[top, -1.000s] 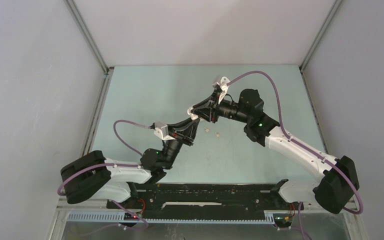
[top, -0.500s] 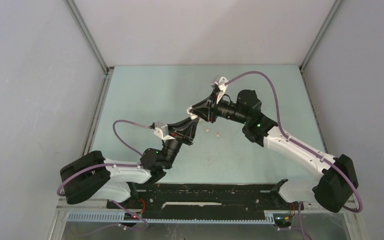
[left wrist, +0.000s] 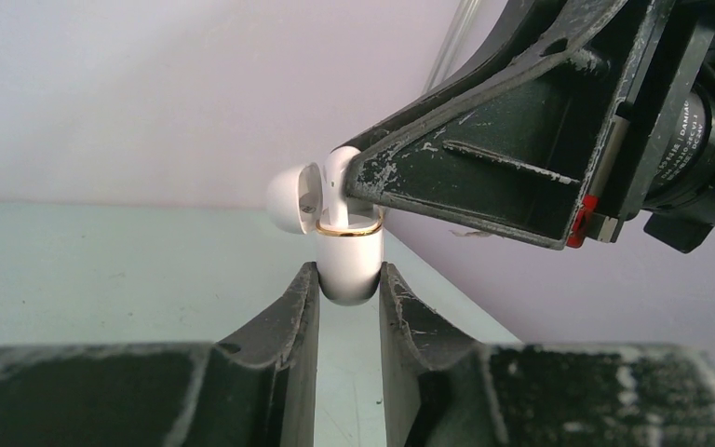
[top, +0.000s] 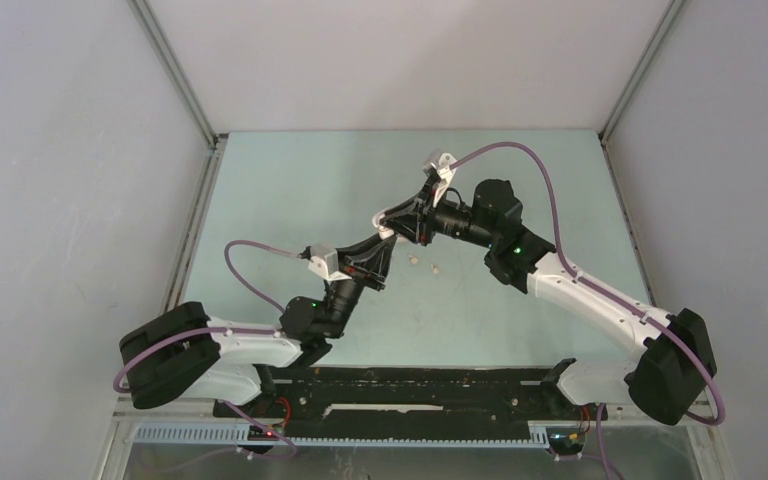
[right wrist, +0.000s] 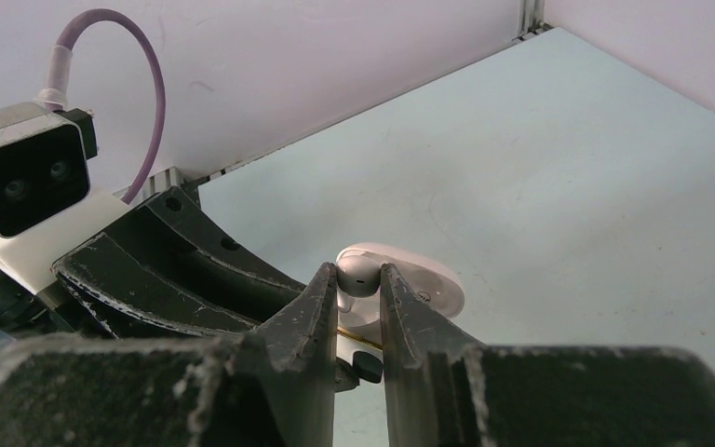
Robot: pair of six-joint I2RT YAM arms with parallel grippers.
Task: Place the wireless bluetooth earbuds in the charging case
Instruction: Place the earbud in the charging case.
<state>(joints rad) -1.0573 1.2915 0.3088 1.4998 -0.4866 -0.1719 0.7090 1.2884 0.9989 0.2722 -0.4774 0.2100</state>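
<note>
The left gripper (left wrist: 348,284) clamps the open white case (left wrist: 349,261) while the right gripper (right wrist: 359,289) pinches an earbud (right wrist: 357,273) at its opening.

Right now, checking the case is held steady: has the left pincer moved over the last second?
No. The left pincer keeps its spot just left of the two loose earbuds.

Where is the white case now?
In the left wrist view, the case is gripped in the left hand, lid open, near the middle of the table; the right hand holds a white bud right at its opening.
</note>
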